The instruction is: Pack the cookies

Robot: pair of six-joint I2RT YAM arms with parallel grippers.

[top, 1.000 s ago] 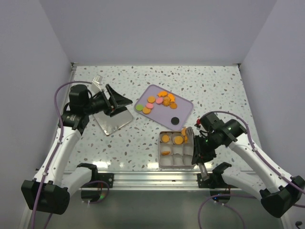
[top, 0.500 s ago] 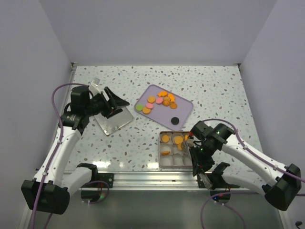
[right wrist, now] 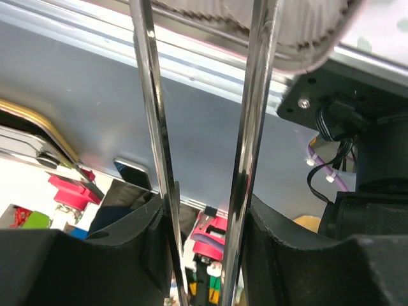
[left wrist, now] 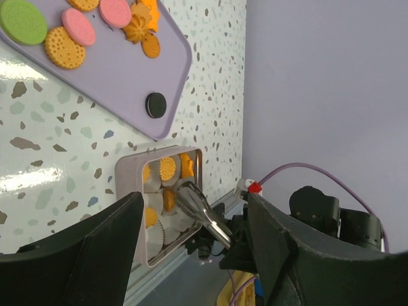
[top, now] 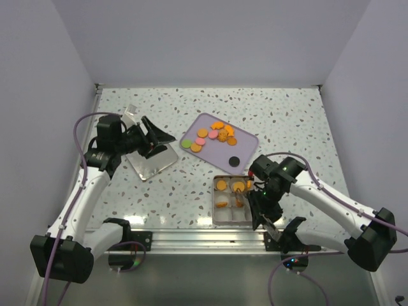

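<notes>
Lilac-grey walls point(top: 210, 38) box in a speckled white counter point(top: 287, 115). Most of the small flat round cookies point(top: 222, 135), orange with a couple of pink, one green and one black, lie on the lilac rectangular plastic tray point(top: 245, 144) about mid-counter, a little toward the right edge. A handful of orange ones already sit in the square divided metal tin point(top: 213, 210) by the near edge, right of the middle, mostly in its far row.

Slim chrome tongs point(left wrist: 204, 215) reach over the tin's middle cells. The right hand point(right wrist: 203, 220) clamps them, its fingers pressing on both blades. The blades stand a little apart, and I cannot tell whether a cookie sits between the tips.

To my eye this is a drop into a cell. It wants the tips low over one white fluted paper cup point(top: 224, 217) with room in it. An easy release should let the disc lie flat, and a straight lift should keep the blades off the paper and dividers.

Toward the left edge the left hand point(top: 158, 141) hangs wide open, holding nothing, by the far edge of a mirror-bright square metal lid point(top: 153, 162). It is well apart from the tin, so nothing there crowds the work. The tin's own right wall, just beside the right wrist, is what I would mind.
</notes>
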